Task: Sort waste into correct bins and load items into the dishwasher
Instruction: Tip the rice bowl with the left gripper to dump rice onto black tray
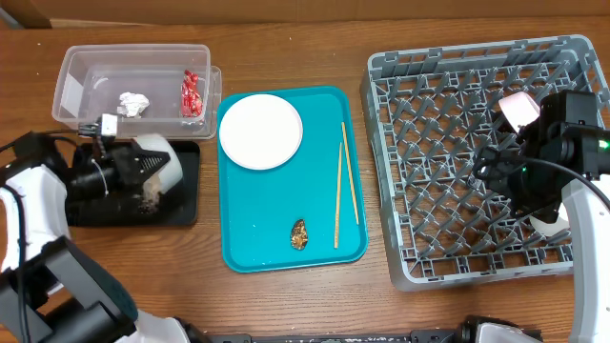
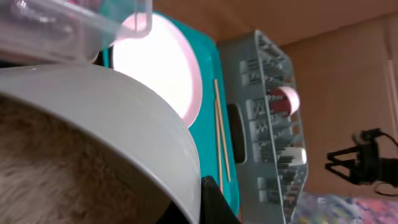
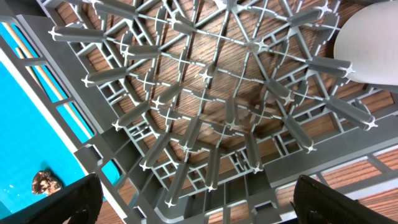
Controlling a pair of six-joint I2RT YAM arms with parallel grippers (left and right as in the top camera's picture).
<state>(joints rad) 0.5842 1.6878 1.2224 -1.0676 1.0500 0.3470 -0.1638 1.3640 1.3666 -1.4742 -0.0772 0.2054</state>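
L jaws grip bowl (image 1: 164, 157), R jaws wide

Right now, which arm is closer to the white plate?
Left. The left gripper holds a bowl over the black tray, beside the plate; the right gripper is over the grey rack, farther off.

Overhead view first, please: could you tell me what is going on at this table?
The left claw grips a white bowl, tipped over the black tray, where some rice lies. The right claw hangs open over the grey dish rack, which holds a pink cup. The clear tub has a red wrapper and a tissue. A plate, chopsticks and a brown scrap wait on the teal tray.
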